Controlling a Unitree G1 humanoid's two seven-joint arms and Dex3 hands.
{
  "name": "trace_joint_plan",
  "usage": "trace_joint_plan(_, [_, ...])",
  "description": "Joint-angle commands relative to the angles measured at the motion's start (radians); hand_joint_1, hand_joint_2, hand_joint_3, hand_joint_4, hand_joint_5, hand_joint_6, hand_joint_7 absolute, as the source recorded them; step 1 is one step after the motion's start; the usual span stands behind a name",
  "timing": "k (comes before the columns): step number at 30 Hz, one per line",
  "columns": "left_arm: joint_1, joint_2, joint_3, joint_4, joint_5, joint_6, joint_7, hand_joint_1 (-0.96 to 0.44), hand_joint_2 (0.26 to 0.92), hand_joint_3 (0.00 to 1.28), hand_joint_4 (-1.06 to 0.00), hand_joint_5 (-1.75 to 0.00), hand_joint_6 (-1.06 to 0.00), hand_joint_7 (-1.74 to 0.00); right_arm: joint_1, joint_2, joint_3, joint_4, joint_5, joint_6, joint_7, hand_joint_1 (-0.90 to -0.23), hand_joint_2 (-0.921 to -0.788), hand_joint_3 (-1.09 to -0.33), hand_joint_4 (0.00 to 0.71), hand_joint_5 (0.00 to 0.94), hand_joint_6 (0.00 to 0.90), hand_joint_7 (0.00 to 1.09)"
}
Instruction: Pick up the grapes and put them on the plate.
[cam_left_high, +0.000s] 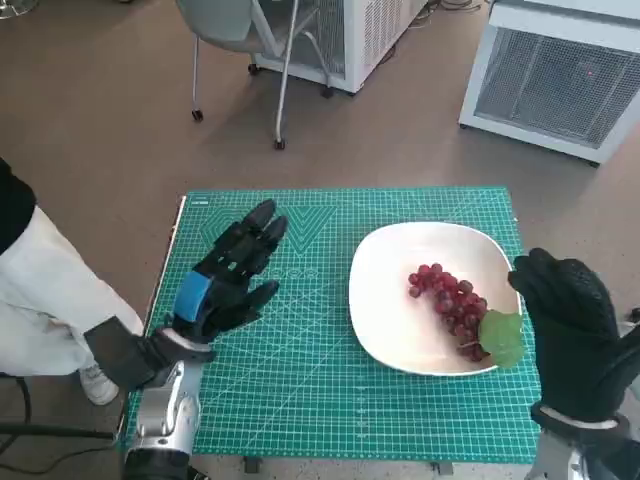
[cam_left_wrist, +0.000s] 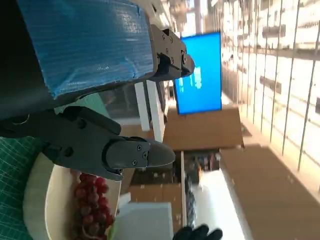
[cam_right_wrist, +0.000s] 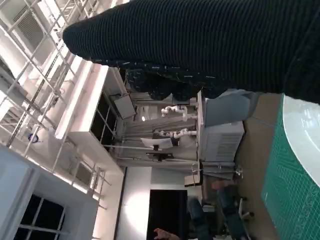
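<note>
Green cutting mat (cam_left_high: 300, 400) covers table; white cabinets (cam_left_high: 555, 75) beyond.

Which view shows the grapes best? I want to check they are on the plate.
The head view: the whole grapes bunch lies on the white plate. The left wrist view shows part of it behind fingers; the right wrist view shows none.

Head view: bright, even, sharp; soft faint shadows under black left hand with blue tape (cam_left_high: 228, 283) on green gridded cutting mat (cam_left_high: 300, 400). Slight wide-angle bowing at edges. White oval plate (cam_left_high: 385, 310) evenly lit, no harsh glare. Left wrist view: background blown out, blurred; glowing blue screen (cam_left_wrist: 200, 75). Right wrist view: overexposed white ceiling, black knitted glove (cam_right_wrist: 210, 45) dark.
</note>
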Motion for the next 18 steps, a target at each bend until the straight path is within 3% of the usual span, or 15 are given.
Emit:
trace_joint_plan(1, [0.024, -0.008, 0.006, -0.028, -0.002, -0.004, 0.006, -0.57, 0.921, 0.34, -0.20, 0.00, -0.27, 0.00, 0.010, -0.004, -0.003, 0.017, 0.012, 0.015, 0.011, -0.353, -0.921, -0.518, 0.545, 0.497, 0.306, 0.85])
trace_joint_plan(18, [0.052, -0.001, 0.007, -0.076, -0.035, 0.039, -0.027, -0.57, 0.921, 0.35, -0.19, 0.00, -0.27, 0.00, 0.012, -0.006, -0.011, 0.031, 0.023, 0.007, 0.026, -0.351, -0.921, -0.519, 0.540, 0.508, 0.302, 0.86])
